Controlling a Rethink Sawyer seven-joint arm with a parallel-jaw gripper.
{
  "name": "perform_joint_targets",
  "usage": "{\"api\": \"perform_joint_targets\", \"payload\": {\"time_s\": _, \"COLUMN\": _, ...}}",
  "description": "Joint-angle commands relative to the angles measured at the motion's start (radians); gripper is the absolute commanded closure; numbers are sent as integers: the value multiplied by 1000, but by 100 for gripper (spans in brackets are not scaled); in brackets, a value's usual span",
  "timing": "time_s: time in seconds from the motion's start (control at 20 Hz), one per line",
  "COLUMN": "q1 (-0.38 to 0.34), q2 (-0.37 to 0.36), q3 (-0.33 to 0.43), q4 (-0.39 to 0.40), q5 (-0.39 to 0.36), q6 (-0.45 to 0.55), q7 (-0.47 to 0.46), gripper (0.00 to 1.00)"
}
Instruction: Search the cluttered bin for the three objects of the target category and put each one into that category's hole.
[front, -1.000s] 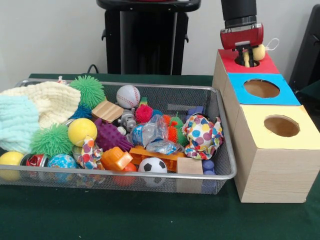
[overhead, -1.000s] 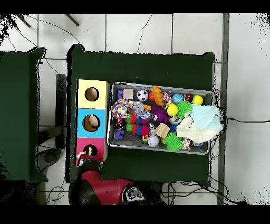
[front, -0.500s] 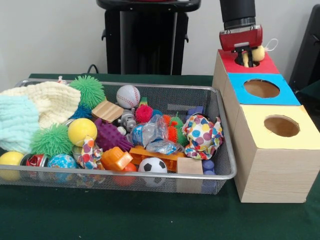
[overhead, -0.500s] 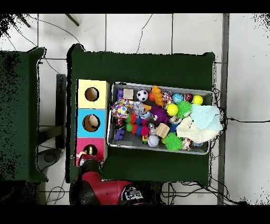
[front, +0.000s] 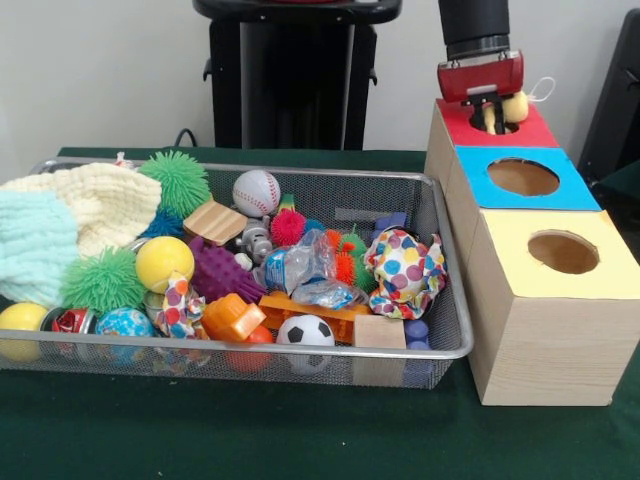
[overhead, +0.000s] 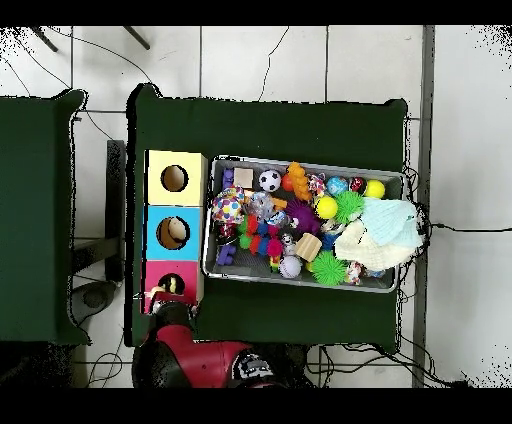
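End effector (front: 489, 112), grip state unclear, lifted slightly above far red hole (front: 493, 126); pale yellow ball (front: 516, 105) beside it, apparently mid-deposit.

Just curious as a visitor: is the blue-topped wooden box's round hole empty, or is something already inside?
Something is inside: looking straight down, the blue-topped wooden box shows a pale object in its hole; what it is, cannot tell.

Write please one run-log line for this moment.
end effector: above red hole | grip state: unclear | pale yellow object: at hole rim | bin: cluttered
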Motion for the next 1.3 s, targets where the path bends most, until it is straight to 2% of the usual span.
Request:
{"api": "perform_joint_targets", "payload": {"time_s": 0.05, "q1": -16, "q2": 185, "q3": -54, "q4": -138, "q5": 60, "q6": 33, "q7": 162, "gripper": 100}}
{"api": "perform_joint_targets", "payload": {"time_s": 0.1, "q1": -5, "q2": 179, "q3": -62, "q4": -133, "q5": 75, "q6": 24, "q7": 162, "gripper": 0}}
{"api": "perform_joint_targets", "payload": {"time_s": 0.25, "q1": 16, "q2": 156, "q3": -76, "q4": -128, "q5": 116, "q6": 77, "q7": 136, "gripper": 0}}
{"api": "perform_joint_targets", "payload": {"time_s": 0.3, "q1": 23, "q2": 134, "q3": -78, "q4": -121, "q5": 140, "q6": 127, "q7": 123, "gripper": 0}}
{"api": "perform_joint_targets", "payload": {"time_s": 0.35, "q1": 17, "q2": 125, "q3": -70, "q4": -110, "q5": 147, "q6": 126, "q7": 144, "gripper": 0}}
{"api": "perform_joint_targets", "payload": {"time_s": 0.95, "q1": -43, "q2": 38, "q3": -46, "q4": -73, "q5": 82, "q6": 183, "q7": 128, "gripper": 0}}
{"api": "perform_joint_targets", "payload": {"time_s": 1.0, "q1": -40, "q2": 41, "q3": -55, "q4": -70, "q5": 70, "q6": 135, "q7": 143, "gripper": 100}}
{"api": "perform_joint_targets", "payload": {"time_s": 1.15, "q1": -18, "q2": 22, "q3": -81, "q4": -65, "q5": 96, "q6": 154, "q7": 127, "gripper": 100}}
{"api": "perform_joint_targets", "payload": {"time_s": 1.2, "q1": -14, "q2": -3, "q3": -84, "q4": -55, "q5": 111, "q6": 197, "q7": 119, "gripper": 100}}
{"api": "perform_joint_targets", "payload": {"time_s": 1.3, "q1": -21, "q2": -17, "q3": -75, "q4": -34, "q5": 116, "q6": 179, "q7": 160, "gripper": 100}}
